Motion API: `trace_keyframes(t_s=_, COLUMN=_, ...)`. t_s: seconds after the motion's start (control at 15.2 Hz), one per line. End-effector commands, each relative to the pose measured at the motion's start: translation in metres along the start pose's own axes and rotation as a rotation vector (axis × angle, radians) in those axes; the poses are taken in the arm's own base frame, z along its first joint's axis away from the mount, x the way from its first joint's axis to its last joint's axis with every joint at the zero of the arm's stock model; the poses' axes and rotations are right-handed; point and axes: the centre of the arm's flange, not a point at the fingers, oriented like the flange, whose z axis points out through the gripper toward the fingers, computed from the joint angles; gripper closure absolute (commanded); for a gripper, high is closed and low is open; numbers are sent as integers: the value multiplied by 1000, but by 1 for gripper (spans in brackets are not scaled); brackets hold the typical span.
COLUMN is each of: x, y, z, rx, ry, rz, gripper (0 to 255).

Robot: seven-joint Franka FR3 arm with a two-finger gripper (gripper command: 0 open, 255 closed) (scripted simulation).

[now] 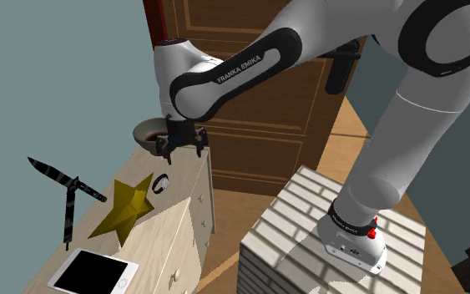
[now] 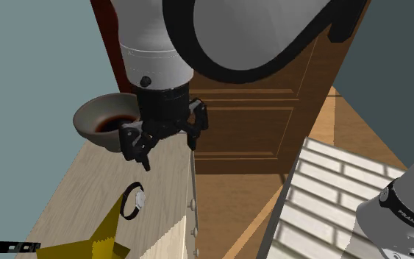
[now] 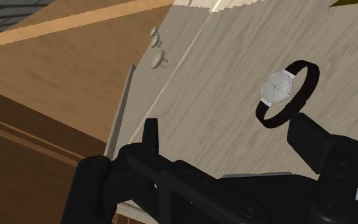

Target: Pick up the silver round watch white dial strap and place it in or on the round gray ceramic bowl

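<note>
Home room: panelled wooden door [image 1: 258, 108], pale dresser [image 1: 174, 227] with knobs [image 3: 159, 60], wood floor [image 1: 224, 219].

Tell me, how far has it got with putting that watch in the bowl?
Nothing looks done yet: the watch lies on the wooden top, apart from the bowl. In hand: the pincer hovers open and empty above the top, beside the bowl. Left: gripping the watch, lifting it and setting it in the bowl.

Pale wood dresser top [image 1: 168, 219] carries: bowl [image 1: 147, 132] at far end; watch [image 1: 160, 182] near drawer-front edge; gold star [image 1: 127, 207] mid-top; black folding knife [image 1: 68, 194] toward back edge; white phone [image 1: 93, 271] at near end.
</note>
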Motion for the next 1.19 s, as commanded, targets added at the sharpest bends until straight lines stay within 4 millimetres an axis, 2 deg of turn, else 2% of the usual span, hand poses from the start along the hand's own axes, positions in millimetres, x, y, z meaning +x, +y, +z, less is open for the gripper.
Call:
trace_keyframes(t_s=0.0, x=10, y=-21, z=12, rx=1, ry=2, rz=35, gripper=0)
trace_keyframes(t_s=0.26, x=27, y=-62, z=35, rx=1, ry=5, rz=94, gripper=0)
trace_keyframes(t_s=0.73, x=28, y=-62, z=72, rx=1, ry=5, rz=94, gripper=0)
trace_keyframes(t_s=1.12, x=28, y=-62, z=75, rx=1, ry=5, rz=94, gripper=0)
